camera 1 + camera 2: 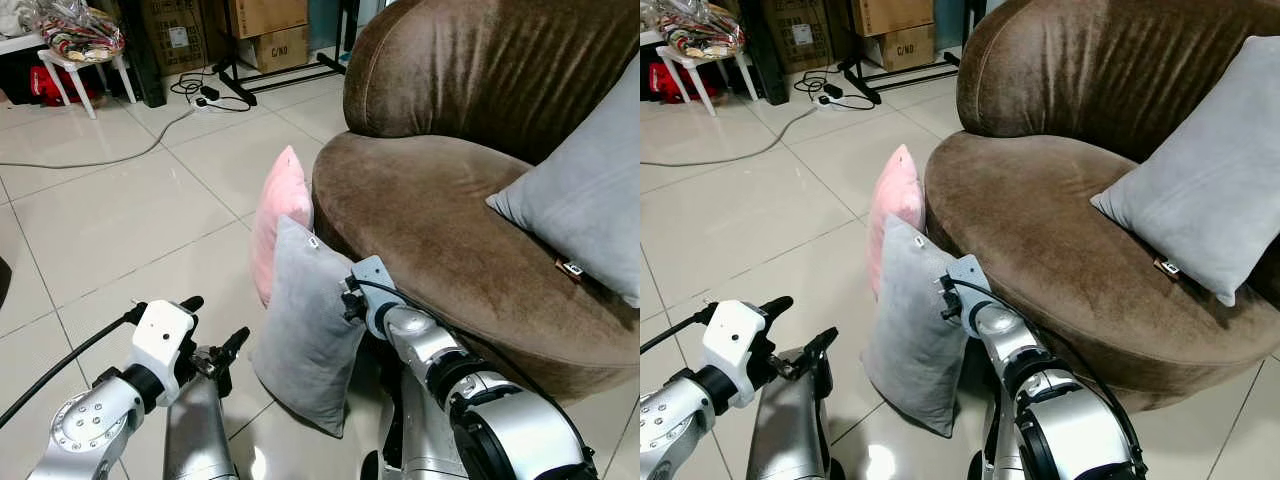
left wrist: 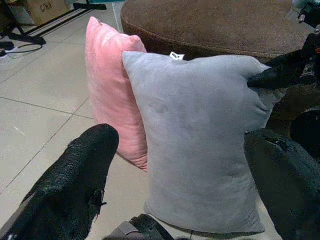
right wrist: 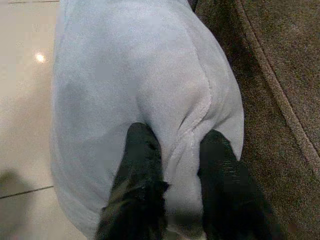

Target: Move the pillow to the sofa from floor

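A grey pillow (image 1: 305, 335) stands on edge on the tiled floor, leaning against the brown sofa (image 1: 430, 200). Behind it a pink pillow (image 1: 280, 210) also stands against the sofa's front. My right gripper (image 3: 182, 160) is shut on the grey pillow's upper edge on the sofa side, with a fold of fabric pinched between its fingers (image 3: 142, 170); it is also seen gripping the pillow's corner (image 2: 280, 75). My left gripper (image 1: 215, 322) is open, low and to the left of the grey pillow, facing its broad side (image 2: 195, 145) without touching it.
A second grey pillow (image 1: 590, 190) leans on the sofa's back at the right. At the far left stand a white stool (image 1: 80, 55) with bags, cardboard boxes (image 1: 275, 45) and a power strip with cables (image 1: 205, 100). Open tiled floor (image 1: 120, 220) lies to the left.
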Motion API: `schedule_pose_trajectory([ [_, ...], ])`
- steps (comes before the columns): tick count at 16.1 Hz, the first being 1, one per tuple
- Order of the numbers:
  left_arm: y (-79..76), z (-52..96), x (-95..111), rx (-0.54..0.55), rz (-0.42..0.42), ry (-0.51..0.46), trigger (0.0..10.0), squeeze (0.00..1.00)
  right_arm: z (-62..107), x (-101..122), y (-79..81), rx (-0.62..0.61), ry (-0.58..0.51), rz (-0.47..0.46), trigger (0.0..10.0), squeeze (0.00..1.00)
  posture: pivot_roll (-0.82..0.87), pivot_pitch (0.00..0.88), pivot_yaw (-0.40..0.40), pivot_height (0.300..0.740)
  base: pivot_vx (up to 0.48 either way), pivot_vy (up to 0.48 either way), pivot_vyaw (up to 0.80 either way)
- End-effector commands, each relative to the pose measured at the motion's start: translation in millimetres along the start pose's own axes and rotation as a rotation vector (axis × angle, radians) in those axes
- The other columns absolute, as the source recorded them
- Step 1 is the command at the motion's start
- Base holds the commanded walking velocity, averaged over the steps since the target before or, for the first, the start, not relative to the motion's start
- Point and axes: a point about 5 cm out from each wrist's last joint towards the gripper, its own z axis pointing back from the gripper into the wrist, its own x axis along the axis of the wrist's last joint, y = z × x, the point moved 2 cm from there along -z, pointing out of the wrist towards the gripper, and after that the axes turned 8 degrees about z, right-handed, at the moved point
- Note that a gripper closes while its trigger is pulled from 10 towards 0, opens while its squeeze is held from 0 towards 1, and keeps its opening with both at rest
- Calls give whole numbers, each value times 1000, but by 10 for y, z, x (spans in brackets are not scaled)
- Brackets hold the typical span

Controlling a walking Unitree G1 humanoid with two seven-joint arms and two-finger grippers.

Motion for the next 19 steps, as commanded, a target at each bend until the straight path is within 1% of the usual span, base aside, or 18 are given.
schedule_pose_trajectory([
  [1,10,-12,-9,7,-1,5,10000,0,-3,-24,44,21,11,24,0,0,29,0,-35,421,0,0,0],
  [5,46,-7,-9,35,-1,-3,10000,0,-4,-55,107,44,12,51,0,0,51,0,-49,421,0,0,0],
  [8,76,-25,-6,49,-7,-9,10000,0,2,-46,84,42,-9,26,0,0,54,0,-52,421,0,0,0],
  [9,93,-40,3,60,-13,-19,10000,0,7,6,58,46,-51,-16,0,0,56,0,-54,421,0,0,0],
  [10,103,-45,12,68,-19,-25,10000,0,12,40,35,48,-78,-38,0,0,56,0,-54,421,0,0,0],
  [11,121,-50,26,85,-26,-34,10000,0,30,113,-30,50,-138,-87,0,0,54,0,-55,421,0,0,0],
  [12,159,-53,50,122,-36,-48,10000,0,71,210,-122,67,-228,-148,0,0,49,0,-52,421,0,0,0],
  [14,190,-58,80,156,-39,-65,10000,0,139,287,-214,93,-315,-190,0,0,42,0,-48,421,0,0,0],
  [15,204,-61,93,176,-49,-68,10000,0,200,325,-253,113,-368,-210,0,0,33,0,-44,421,0,0,0],
  [16,210,-67,114,193,-59,-79,10000,0,294,372,-288,134,-431,-236,0,0,25,0,-40,421,0,0,0],
  [17,235,-63,179,242,-73,-109,10000,0,585,517,-341,166,-576,-305,0,0,5,0,-32,421,0,0,0],
  [18,262,-44,238,288,-73,-139,10000,0,833,631,-381,159,-669,-348,0,0,1,0,-32,421,0,0,0],
  [19,270,-36,257,303,-71,-150,10000,0,906,662,-401,147,-693,-357,0,0,1,0,-32,421,0,0,0],
])
